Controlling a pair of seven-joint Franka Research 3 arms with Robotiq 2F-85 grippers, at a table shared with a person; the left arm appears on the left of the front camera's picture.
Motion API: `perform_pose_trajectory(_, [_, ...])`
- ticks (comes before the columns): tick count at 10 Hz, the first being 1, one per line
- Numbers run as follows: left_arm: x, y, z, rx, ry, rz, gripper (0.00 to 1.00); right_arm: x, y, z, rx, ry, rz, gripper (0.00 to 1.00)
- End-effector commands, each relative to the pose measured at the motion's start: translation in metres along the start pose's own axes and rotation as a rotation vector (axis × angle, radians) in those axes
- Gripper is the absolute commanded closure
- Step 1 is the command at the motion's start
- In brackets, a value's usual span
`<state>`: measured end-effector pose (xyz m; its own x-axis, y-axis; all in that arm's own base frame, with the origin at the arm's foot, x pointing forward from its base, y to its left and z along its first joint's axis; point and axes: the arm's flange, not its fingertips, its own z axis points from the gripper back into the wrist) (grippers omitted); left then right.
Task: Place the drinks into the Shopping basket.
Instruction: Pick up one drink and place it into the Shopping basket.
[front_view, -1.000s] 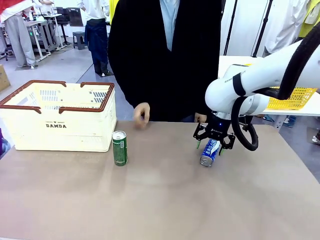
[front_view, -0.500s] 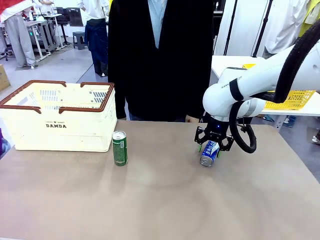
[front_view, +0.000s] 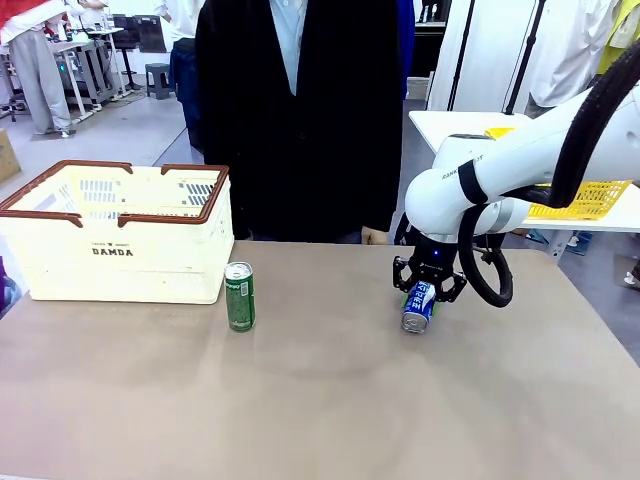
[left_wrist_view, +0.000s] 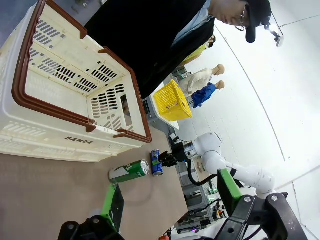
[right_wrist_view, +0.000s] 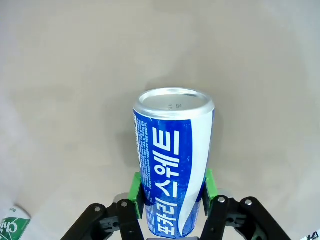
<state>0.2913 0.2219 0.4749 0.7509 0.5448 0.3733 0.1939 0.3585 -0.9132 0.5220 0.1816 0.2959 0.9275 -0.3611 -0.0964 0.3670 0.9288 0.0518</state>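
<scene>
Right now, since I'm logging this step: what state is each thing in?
blue can: on its side, gripped.
green can: upright on the table, untouched.
basket: upright, neither can inside.
right gripper: shut on the blue can.
left gripper: open, holding nothing.

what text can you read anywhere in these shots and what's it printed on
"DAMDA": dark print on the side of the cream shopping basket.
"포카리 스웨트": large white lettering running along the blue can.
Blue can's fine print and the stamp on its silver bottom: too small to read.
Green can: white markings too small or cut off to read.
</scene>
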Motion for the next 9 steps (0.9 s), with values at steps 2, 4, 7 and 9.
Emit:
perform_pose_trajectory(2, [0.000,-0.001,0.002,-0.005,0.006,0.006,0.00,0.003,0.001,0.008,-0.020,0.006,-0.019,1.00])
perform_pose_trajectory(4, [0.000,-0.001,0.002,-0.005,0.006,0.006,0.00,0.002,-0.006,0.033,0.028,0.002,-0.015,1.00])
perform_pose_trajectory(7, [0.000,-0.001,0.002,-0.005,0.006,0.006,0.00,-0.051,-0.011,0.073,0.115,0.111,0.187,1.00])
perform_pose_trajectory(9, [0.000,-0.001,0.002,-0.005,0.006,0.006,0.00,-0.108,0.010,0.083,0.173,0.116,0.328,1.00])
